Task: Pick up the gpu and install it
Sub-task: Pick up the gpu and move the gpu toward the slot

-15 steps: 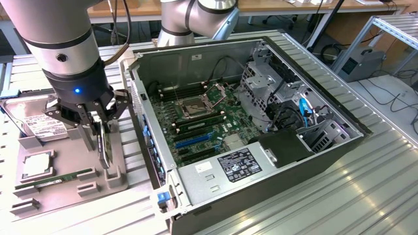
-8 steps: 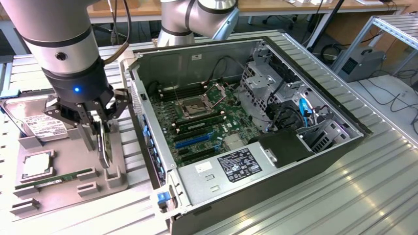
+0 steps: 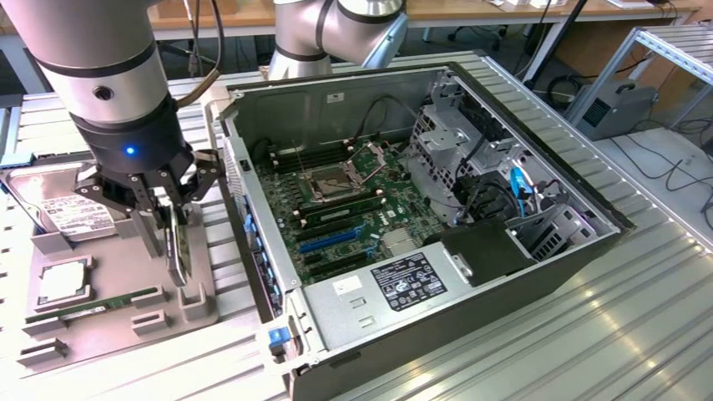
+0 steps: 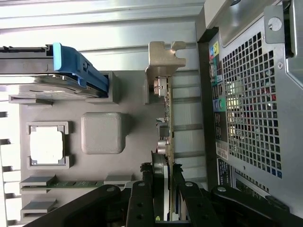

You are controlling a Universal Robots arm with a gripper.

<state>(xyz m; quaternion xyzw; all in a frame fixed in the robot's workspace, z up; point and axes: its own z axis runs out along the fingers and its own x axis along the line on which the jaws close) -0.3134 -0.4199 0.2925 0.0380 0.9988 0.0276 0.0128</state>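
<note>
My black multi-fingered gripper (image 3: 165, 221) (image 4: 164, 182) is clamped narrowly on the thin dark green-black gpu card with silver end bracket (image 3: 176, 255) (image 4: 166, 118). The card stands on edge at the grey plastic holder tray (image 3: 112, 251), just beside the open black metal computer case (image 3: 446, 351).

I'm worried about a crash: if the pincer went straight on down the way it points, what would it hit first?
The gpu: it stands on edge in the tray, right under the pincer, which straddles it. The tray comes next; how close is unclear.
</note>
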